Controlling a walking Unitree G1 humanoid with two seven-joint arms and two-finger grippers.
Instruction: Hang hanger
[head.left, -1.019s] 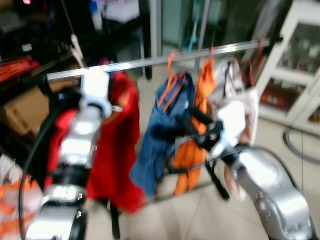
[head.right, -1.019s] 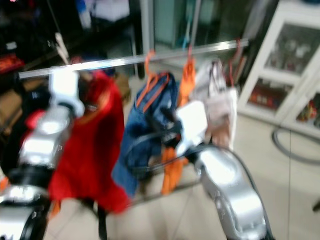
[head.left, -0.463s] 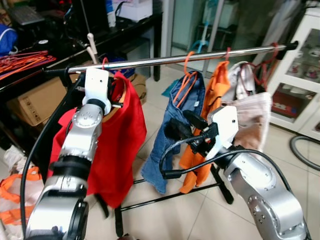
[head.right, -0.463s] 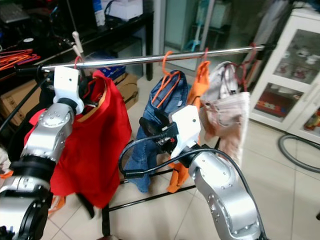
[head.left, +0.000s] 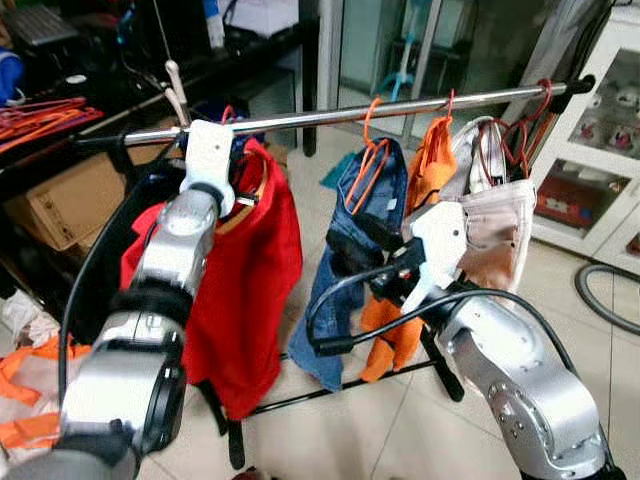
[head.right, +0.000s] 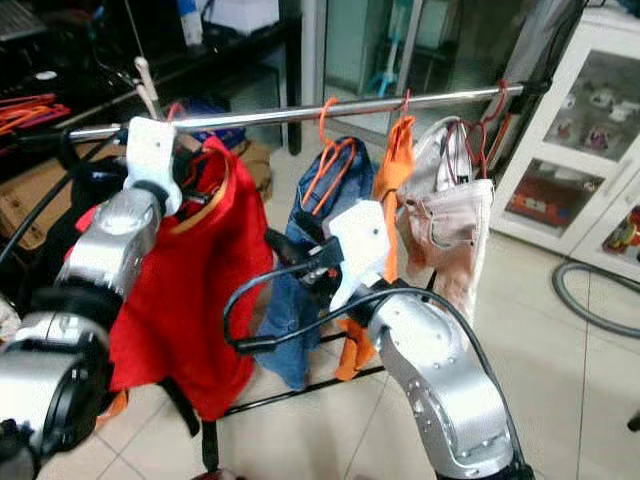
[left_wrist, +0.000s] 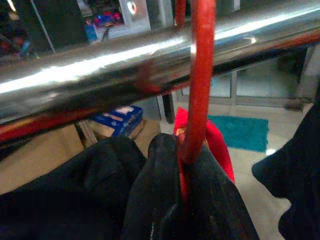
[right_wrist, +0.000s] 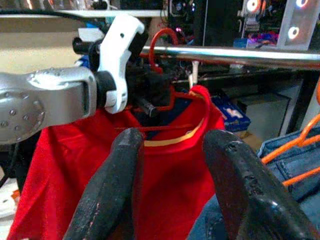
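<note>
A red hanger (left_wrist: 199, 85) carries a red shirt (head.left: 250, 290), and its hook lies over the chrome rail (head.left: 400, 108) near the rail's left end. My left gripper (right_wrist: 150, 87) is raised to the rail and is shut on the hanger's neck just under the hook. The black fingers (left_wrist: 160, 200) press around the neck in the left wrist view. My right gripper (head.left: 350, 240) hovers lower, in front of the hanging jeans and to the right of the red shirt. It is open, with nothing between its fingers (right_wrist: 120, 170).
Blue jeans (head.left: 350, 270), an orange garment (head.left: 432, 165) and a beige garment (head.left: 495, 225) hang further right on the rail. A white glass cabinet (head.left: 600, 170) stands at the right, with a grey hose (head.left: 600, 300) on the floor. A dark table with orange hangers (head.left: 50, 110) and a cardboard box (head.left: 60, 205) are at the left.
The camera has shifted and the blur has cleared. My left gripper stays at the rail with the hanger, and the right gripper has moved a little at the same height, still before the jeans.
</note>
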